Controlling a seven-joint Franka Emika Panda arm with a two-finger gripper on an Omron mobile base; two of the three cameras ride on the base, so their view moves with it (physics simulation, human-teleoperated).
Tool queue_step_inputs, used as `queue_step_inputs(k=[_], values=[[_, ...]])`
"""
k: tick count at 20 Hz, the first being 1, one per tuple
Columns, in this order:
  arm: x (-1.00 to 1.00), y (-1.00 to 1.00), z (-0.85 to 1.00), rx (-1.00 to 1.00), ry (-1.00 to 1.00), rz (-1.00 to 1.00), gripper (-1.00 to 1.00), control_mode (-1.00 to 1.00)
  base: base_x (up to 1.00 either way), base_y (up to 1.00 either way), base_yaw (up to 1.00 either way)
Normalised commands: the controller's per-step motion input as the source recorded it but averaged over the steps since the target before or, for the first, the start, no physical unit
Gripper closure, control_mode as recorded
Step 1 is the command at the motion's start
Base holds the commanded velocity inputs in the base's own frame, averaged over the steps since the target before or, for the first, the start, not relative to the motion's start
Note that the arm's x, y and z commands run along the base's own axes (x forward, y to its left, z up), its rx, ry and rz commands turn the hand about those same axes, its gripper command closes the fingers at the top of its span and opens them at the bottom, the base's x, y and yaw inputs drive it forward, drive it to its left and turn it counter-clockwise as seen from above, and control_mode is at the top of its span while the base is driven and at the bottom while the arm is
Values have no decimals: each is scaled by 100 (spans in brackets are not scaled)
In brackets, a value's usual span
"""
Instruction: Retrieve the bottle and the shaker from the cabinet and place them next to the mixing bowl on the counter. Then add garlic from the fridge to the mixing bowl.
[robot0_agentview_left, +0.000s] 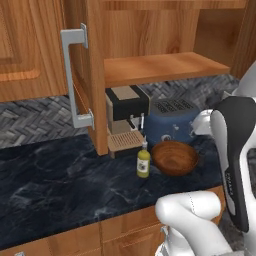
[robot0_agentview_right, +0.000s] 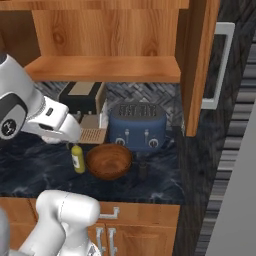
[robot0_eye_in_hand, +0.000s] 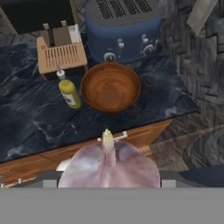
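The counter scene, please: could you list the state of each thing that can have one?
Garlic: held in the gripper, above the counter edge, not yet in the bowl.
Bowl: upright, empty, on the counter.
Bottle: upright, capped, just beside the bowl.
Shaker: upright on the bowl's other side.
Cabinet door: open; the shelf is bare.
Toaster: slots empty.

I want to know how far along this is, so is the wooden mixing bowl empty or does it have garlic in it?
Empty. The mixing bowl shows only bare wood inside in the hand view, and the garlic sits at the pincer, short of the counter's edge.
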Motion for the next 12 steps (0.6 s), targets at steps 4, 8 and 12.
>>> queue_step_inputs(k=[4,8,12], values=[[35,-8,0,0,9,7,100,-100,0,0,0],[54,-11,2,0,16,5,100,-100,0,0,0],[53,-3,0,0,18,2,100,-100,0,0,0]])
